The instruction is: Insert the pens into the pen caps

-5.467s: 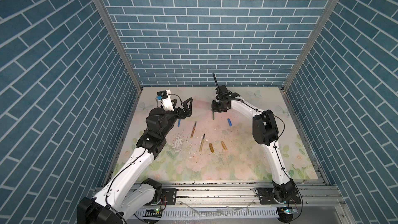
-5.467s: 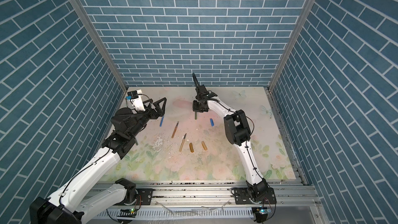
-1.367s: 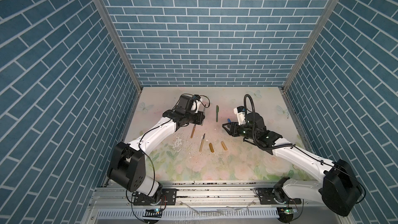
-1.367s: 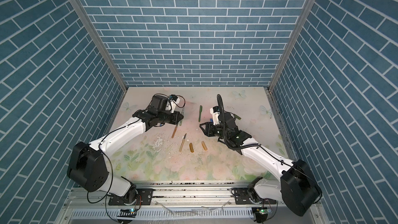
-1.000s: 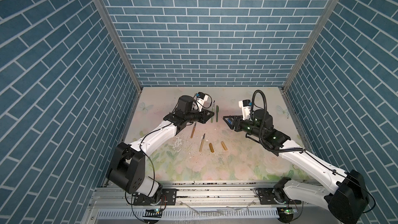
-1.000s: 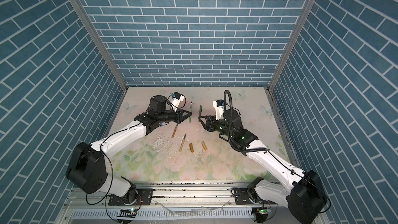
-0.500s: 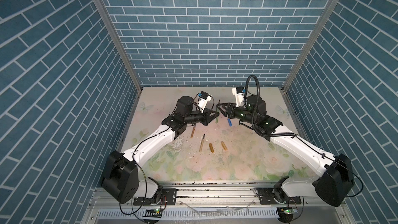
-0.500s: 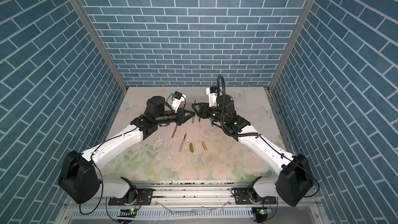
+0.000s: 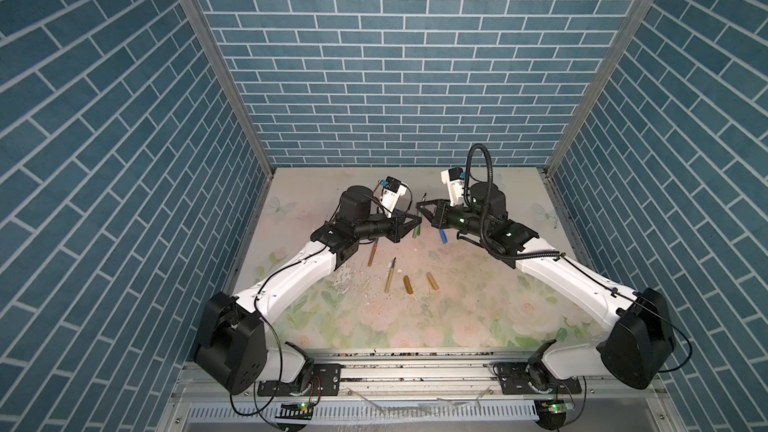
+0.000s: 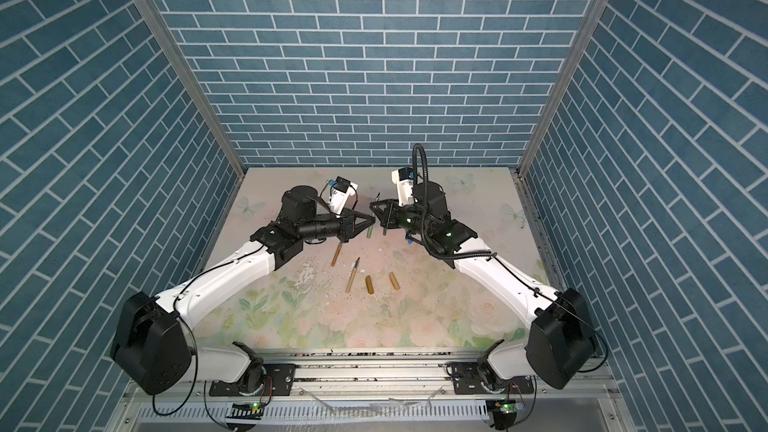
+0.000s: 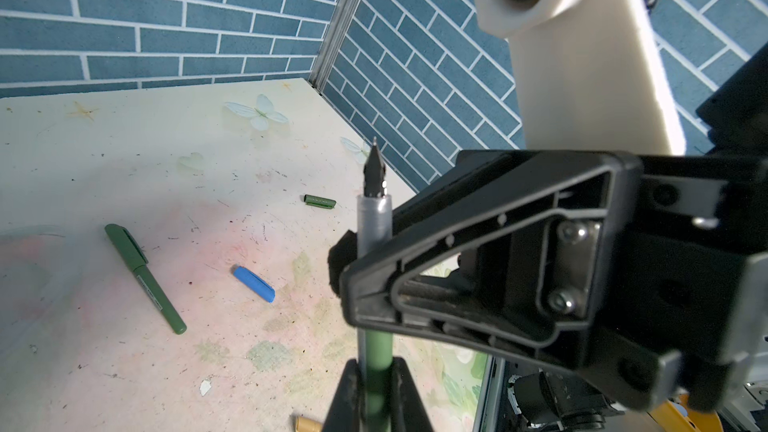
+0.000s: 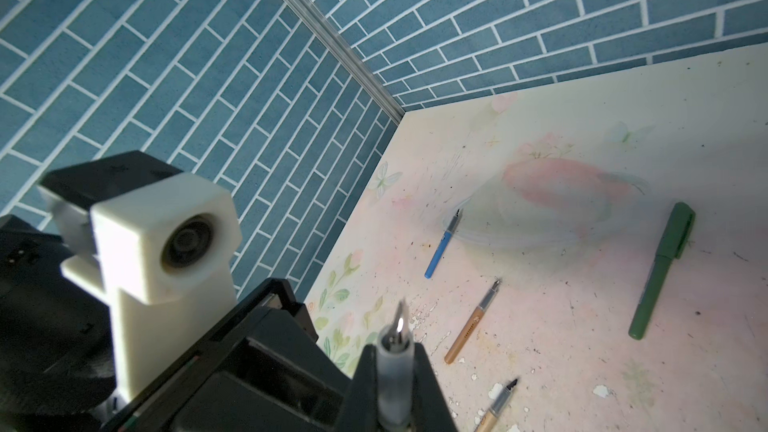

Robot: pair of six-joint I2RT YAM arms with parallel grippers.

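Looks like a handover: my left end effector (image 11: 376, 376) and right end effector (image 12: 395, 367) both clamp the green pen (image 11: 374, 222). Next I'd release left, then close it on the pen again as right lets go.

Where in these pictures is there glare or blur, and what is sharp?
Left wrist view: the cream camera mount is washed out by glare, while the blue cap is sharp. Right wrist view: the held pen is soft, its nib showing a white glint; the blue pen is crisp. Both top views: even light, faint shadows.
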